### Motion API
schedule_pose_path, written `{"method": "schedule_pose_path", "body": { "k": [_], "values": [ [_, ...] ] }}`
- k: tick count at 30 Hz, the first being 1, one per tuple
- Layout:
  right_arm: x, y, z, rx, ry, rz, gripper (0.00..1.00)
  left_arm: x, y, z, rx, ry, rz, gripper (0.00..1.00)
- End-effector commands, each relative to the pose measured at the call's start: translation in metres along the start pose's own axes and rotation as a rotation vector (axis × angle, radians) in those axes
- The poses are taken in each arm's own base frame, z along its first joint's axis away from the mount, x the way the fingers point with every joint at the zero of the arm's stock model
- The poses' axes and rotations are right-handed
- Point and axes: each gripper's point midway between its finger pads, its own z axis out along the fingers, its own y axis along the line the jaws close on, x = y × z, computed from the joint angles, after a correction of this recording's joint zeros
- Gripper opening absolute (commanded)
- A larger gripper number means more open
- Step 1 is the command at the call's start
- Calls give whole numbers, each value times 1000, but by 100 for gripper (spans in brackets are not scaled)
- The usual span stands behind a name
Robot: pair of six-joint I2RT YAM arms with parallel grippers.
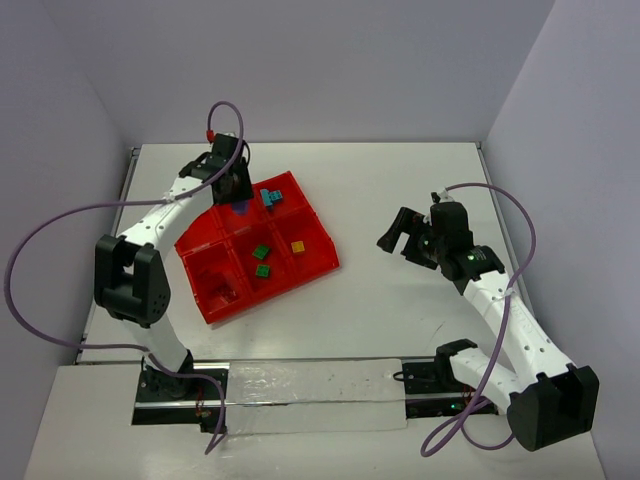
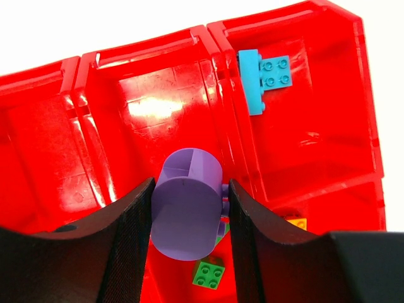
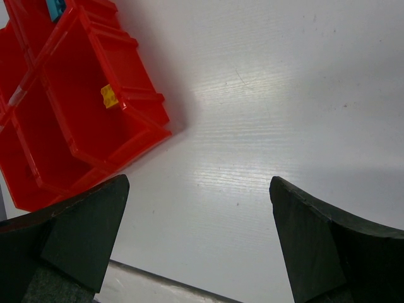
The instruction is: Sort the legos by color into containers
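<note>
The red tray (image 1: 322, 262) lies left of the table's middle. My left gripper (image 1: 236, 192) hangs over its far middle compartment, shut on a purple round lego (image 2: 189, 211) that sits between the fingers (image 2: 129, 227). Teal legos (image 2: 262, 76) lie in the far right compartment; they also show in the top view (image 1: 270, 197). Green legos (image 1: 262, 260) lie in the near middle compartment, and one (image 2: 209, 273) shows below the purple one. A yellow lego (image 1: 297, 246) lies in the near right compartment (image 3: 109, 96). My right gripper (image 1: 403, 238) is open and empty over bare table (image 3: 199, 183).
A red brick (image 1: 225, 292) lies in the tray's near left compartment. White walls stand close at the back and both sides. The table's near edge (image 3: 164, 284) lies well clear of the right gripper. Purple cables loop off both arms.
</note>
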Motion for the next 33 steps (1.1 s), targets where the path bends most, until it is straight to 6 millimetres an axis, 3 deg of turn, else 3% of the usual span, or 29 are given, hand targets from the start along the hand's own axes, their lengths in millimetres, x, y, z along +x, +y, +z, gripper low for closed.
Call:
{"method": "schedule_pose_path", "body": {
  "k": [1, 7, 10, 11, 12, 13, 16, 19, 25, 33],
  "values": [
    [-11, 8, -1, -33, -37, -2, 100, -21, -3, 8, -2, -54, -57, 0],
    [-11, 6, -2, -28, -41, 0, 100, -18, 5, 22, -45, -51, -62, 0],
    [-11, 6, -1, -26, -38, 0, 100, -16, 8, 28, -68, -58, -70, 6],
    [-11, 7, -1, -27, -40, 2, 100, -15, 9, 30, -72, -55, -72, 22],
    [-11, 7, -1, -26, -41, 2, 100, -14, 8, 31, -69, -52, -72, 31],
    [-11, 7, -1, -25, -39, 3, 100, -15, 9, 32, -77, -52, -73, 52],
    [-13, 7, -3, -25, -47, 1, 100, -19, 11, 28, -81, -68, -74, 85],
    [-13, 6, -2, -18, -48, 2, 100, -30, 11, 14, -73, -103, -76, 93],
    [-18, 7, -3, -15, -68, 2, 100, -50, 17, -32, -48, -169, -70, 94],
    [-35, 11, -8, 0, -116, -5, 100, -38, 20, -88, 92, -227, -15, 93]
  ]
}}
